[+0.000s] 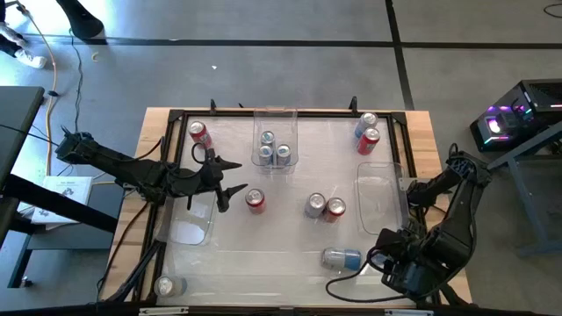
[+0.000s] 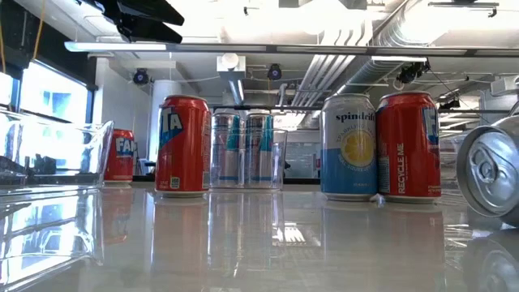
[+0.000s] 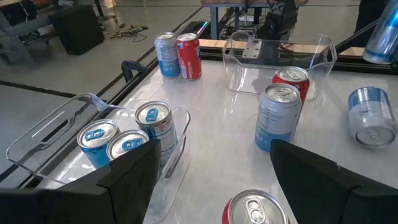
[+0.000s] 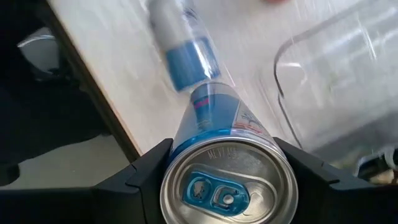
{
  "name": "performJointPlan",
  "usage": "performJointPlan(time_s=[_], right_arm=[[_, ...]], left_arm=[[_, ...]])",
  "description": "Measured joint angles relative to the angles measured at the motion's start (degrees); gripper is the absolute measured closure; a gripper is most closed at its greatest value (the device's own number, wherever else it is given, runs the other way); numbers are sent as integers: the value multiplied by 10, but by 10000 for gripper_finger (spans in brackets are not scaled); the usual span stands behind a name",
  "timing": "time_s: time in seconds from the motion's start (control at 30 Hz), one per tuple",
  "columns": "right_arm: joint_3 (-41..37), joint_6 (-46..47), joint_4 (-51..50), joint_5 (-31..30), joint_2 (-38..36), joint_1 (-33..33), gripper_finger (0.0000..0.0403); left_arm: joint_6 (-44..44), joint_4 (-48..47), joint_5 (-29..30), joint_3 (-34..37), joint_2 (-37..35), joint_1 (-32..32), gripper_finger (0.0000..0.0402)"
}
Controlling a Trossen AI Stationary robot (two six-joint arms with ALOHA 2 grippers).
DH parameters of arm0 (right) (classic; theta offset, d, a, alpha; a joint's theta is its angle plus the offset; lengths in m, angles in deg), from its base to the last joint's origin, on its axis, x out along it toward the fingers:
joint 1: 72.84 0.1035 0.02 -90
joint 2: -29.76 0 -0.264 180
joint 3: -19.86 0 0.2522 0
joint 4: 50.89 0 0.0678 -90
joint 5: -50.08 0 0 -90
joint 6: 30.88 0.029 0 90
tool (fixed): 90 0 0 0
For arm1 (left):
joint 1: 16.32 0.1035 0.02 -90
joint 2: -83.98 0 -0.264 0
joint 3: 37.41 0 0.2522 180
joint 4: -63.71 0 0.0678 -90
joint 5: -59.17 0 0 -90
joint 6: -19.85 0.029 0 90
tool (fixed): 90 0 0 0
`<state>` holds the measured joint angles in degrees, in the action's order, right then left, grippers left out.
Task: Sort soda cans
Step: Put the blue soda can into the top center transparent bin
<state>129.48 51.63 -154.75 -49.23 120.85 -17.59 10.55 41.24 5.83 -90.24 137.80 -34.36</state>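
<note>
My right gripper (image 1: pixel 367 262) sits near the table's near right corner and is shut on a silver-blue soda can (image 1: pixel 341 258) that hangs upright. My left gripper (image 1: pixel 233 182) is open at the table's left middle. A red can (image 1: pixel 255 201) stands just past its fingertips and shows low between the fingers in the left wrist view (image 3: pixel 255 208). Three silver-blue cans (image 1: pixel 274 151) stand in the far clear bin (image 1: pixel 275 114). A grey can (image 1: pixel 314 205) and a red can (image 1: pixel 335 209) stand upright together mid-table. My right gripper (image 4: pixel 222 146) pinches the silver-blue can's body just below its top rim (image 4: pixel 186 149), one finger on each side. The can's silver top (image 4: pixel 227 186) faces the wrist camera and its body points away along the fingers. It is lifted clear of the table.
A red can (image 1: pixel 198 132) stands at the far left, and a blue can (image 1: pixel 367 120) with a red one (image 1: pixel 369 140) at the far right. A can (image 1: pixel 167 285) lies at the near left corner. Clear bins sit at the left (image 1: pixel 189 230) and right (image 1: pixel 378 175).
</note>
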Motion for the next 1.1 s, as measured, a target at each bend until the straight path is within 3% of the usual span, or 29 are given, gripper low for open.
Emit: performJointPlan(time_s=[0.2,0.3,0.43,0.57,0.77,0.9,1.1], right_arm=[[69,-76,1,-33,0,-44,189],[109,-130,1,-82,0,-85,189],[142,-254,23,-162,0,-181,189],[141,-422,89,-165,0,-318,189],[140,-629,194,-128,10,-531,189],[140,-723,263,-25,38,-663,189],[140,-799,293,65,117,-775,189]], left_arm=[[0,0,0,0,-1,0,106],[0,0,0,0,-3,0,106],[0,0,0,0,-10,0,106],[6,-1,0,0,-11,0,106],[10,-32,-2,0,-10,14,106],[15,-64,-22,0,-9,53,106],[49,-62,-78,0,-9,138,106]])
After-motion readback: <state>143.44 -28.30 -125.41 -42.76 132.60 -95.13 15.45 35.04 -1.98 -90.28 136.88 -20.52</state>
